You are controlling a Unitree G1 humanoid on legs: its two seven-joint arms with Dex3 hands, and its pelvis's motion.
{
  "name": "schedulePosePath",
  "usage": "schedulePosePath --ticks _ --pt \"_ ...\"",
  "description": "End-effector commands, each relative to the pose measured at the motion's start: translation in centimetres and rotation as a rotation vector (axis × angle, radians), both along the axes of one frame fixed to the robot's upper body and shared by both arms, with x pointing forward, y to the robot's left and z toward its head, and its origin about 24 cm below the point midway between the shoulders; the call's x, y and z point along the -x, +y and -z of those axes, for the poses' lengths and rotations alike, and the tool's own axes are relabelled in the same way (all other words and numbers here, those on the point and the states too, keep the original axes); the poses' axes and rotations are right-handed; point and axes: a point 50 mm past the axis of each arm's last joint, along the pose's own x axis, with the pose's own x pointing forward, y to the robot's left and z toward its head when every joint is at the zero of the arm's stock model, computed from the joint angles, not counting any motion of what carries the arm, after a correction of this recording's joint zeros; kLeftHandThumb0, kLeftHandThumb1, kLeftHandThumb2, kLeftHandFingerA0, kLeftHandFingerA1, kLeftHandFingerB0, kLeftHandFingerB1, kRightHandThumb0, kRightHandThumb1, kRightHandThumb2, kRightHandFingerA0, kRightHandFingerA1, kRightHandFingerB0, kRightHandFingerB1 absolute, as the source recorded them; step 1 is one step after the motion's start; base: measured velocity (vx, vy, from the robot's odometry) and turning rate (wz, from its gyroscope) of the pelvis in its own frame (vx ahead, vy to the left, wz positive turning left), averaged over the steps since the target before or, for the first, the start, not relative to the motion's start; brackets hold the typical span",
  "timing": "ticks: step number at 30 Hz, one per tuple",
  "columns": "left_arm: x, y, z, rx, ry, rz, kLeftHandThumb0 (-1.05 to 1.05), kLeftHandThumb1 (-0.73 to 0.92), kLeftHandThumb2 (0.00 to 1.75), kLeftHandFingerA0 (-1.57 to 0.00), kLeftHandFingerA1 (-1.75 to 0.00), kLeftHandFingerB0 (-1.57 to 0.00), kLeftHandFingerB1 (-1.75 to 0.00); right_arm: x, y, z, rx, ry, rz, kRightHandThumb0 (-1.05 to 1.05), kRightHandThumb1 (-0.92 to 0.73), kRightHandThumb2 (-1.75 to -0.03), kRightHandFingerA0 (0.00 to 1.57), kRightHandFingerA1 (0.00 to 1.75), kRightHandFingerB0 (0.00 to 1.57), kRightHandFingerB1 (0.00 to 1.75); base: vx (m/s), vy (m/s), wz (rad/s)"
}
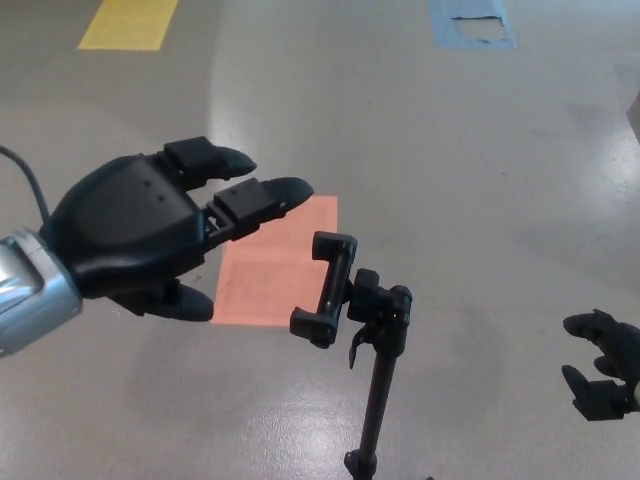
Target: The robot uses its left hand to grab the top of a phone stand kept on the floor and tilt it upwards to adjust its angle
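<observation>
Phone stand beside spread left robot hand

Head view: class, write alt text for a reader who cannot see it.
The robot's open left hand reaches toward the clamp of a black phone stand on a grey floor, not yet touching it. An orange floor patch lies behind; the right hand hangs at the edge.

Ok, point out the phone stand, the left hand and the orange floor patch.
phone stand (330,290): head view, on the clamp bracket at its top.
left hand (135,235): head view, on the back of the hand.
orange floor patch (270,285): head view, on its bare middle.
</observation>
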Motion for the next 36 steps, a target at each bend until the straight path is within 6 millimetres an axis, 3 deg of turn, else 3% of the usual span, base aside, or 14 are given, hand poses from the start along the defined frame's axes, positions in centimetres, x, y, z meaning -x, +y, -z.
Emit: schedulePosePath --ticks 1,7,8,11,12,14,15,19,20,21,35,36 --pt "-0.5 -0.4 -0.2 -0.053 -0.014 -0.014 -0.61 0.54 0.56 -0.24 -0.31 -0.01 -0.25 0.1 -0.5 0.0 0.006 0.03 0.005 -0.27 -0.66 -1.11 0.01 0.49 0.0 0.47 0.0 0.0 0.0" --pt "-0.7 -0.7 0.1 -0.039 -0.017 -0.003 -0.61 0.49 0.58 -0.26 -0.34 -0.04 -0.21 0.2 -0.4 0.1 0.016 0.034 -0.01 -0.27 -0.65 -1.1 0.02 0.49 0.01 0.47 0.0 0.0 0.0" --pt "-0.8 -0.8 0.2 -0.042 -0.008 -0.008 -0.65 0.43 0.77 -0.22 -0.44 -0.01 -0.2 0.2 -0.3 0.2 0.014 0.037 -0.01 -0.27 -0.65 -1.1 0.01 0.49 0.0 0.47 0.0 0.0 0.0" --pt "-0.9 -0.9 0.3 -0.045 -0.004 -0.01 -0.64 0.43 0.77 -0.23 -0.45 -0.01 -0.2 0.3 -0.3 0.2 0.013 0.038 -0.01 -0.27 -0.65 -1.1 0.01 0.49 0.0 0.47 0.0 0.0 0.0" --pt "-0.8 -0.9 0.5 -0.051 -0.004 -0.009 -0.65 0.44 0.74 -0.23 -0.42 -0.06 -0.21 0.3 -0.3 0.3 0.011 0.044 -0.01 -0.48 -0.73 -0.72 0.14 0.35 0.14 0.32 0.0 0.0 0.0" --pt "-0.7 -0.9 0.6 -0.056 -0.004 -0.009 -0.65 0.44 0.74 -0.23 -0.42 -0.06 -0.21 0.4 -0.1 0.5 0.01 0.05 -0.012 -0.48 -0.73 -0.72 0.14 0.35 0.14 0.32 0.0 0.0 0.0" --pt "-0.7 -1.0 0.7 -0.063 -0.001 -0.01 -0.62 0.55 0.56 -0.27 -0.32 -0.01 -0.25 0.4 -0.1 0.5 0.008 0.049 -0.013 -0.48 -0.72 -0.72 0.15 0.36 0.14 0.32 0.0 0.0 0.0" --pt "-0.8 -1.1 0.8 -0.082 -0.002 -0.011 -0.63 0.55 0.56 -0.27 -0.32 0.0 -0.25 0.2 -0.1 0.3 0.015 0.048 -0.022 -0.48 -0.72 -0.73 0.16 0.36 0.16 0.33 0.0 0.0 0.0" --pt "-0.9 -1.1 0.8 -0.093 -0.001 -0.016 -0.63 0.56 0.57 -0.27 -0.32 -0.01 -0.25 0.1 0.0 0.2 0.022 0.047 -0.026 -0.48 -0.72 -0.73 0.16 0.36 0.16 0.33 0.0 0.0 0.0" --pt "-0.8 -1.1 0.9 -0.093 0.002 -0.014 -0.66 0.45 0.79 -0.23 -0.46 0.0 -0.19 0.1 0.0 0.2 0.02 0.049 -0.025 -0.47 -0.72 -0.72 0.15 0.36 0.14 0.32 0.0 0.0 0.0" --pt "-0.3 -1.8 2.2 -0.14 0.014 0.011 -0.68 0.46 0.79 -0.2 -0.44 0.0 -0.17 0.3 0.1 0.6 0.019 0.064 -0.027 -0.47 -0.71 -0.72 0.16 0.36 0.15 0.33 0.0 0.0 0.0" --pt "-0.3 -1.9 2.2 -0.145 0.013 0.012 -0.62 0.56 0.56 -0.26 -0.32 -0.02 -0.25 0.3 0.1 0.5 0.019 0.064 -0.027 -0.47 -0.71 -0.72 0.16 0.36 0.15 0.32 0.0 0.0 0.0"
